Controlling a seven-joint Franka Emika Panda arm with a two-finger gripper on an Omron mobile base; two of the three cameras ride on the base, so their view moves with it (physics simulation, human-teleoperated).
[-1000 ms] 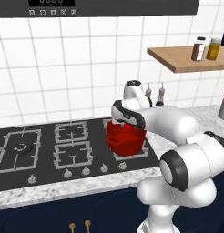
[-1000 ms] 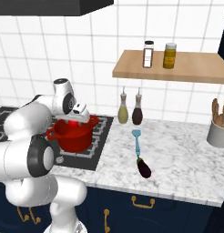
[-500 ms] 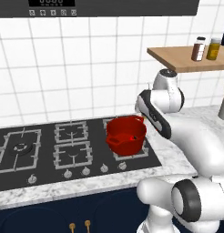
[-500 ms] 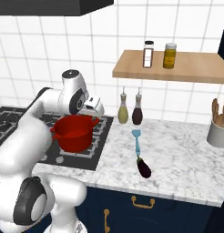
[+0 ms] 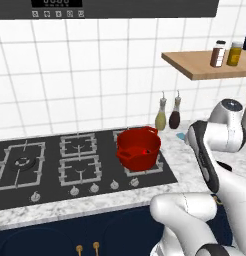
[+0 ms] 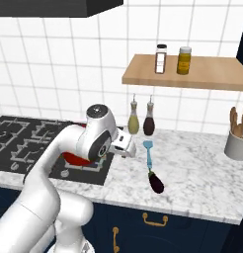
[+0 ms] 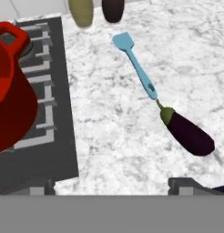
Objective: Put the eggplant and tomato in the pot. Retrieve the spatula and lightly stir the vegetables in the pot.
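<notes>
Two items on marble counter: spatula blade toward 11 o'clock, eggplant stem touching its handle end. Pot on hob, right burner. Hand over counter edge beside pot; open.

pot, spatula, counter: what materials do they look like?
Pot: glossy red, likely enamelled metal, going by its soft highlights. Spatula: matte light blue, probably plastic or silicone; uniform colour, no shine. Counter: grey-veined white marble or a stone look-alike, smooth finish.
</notes>
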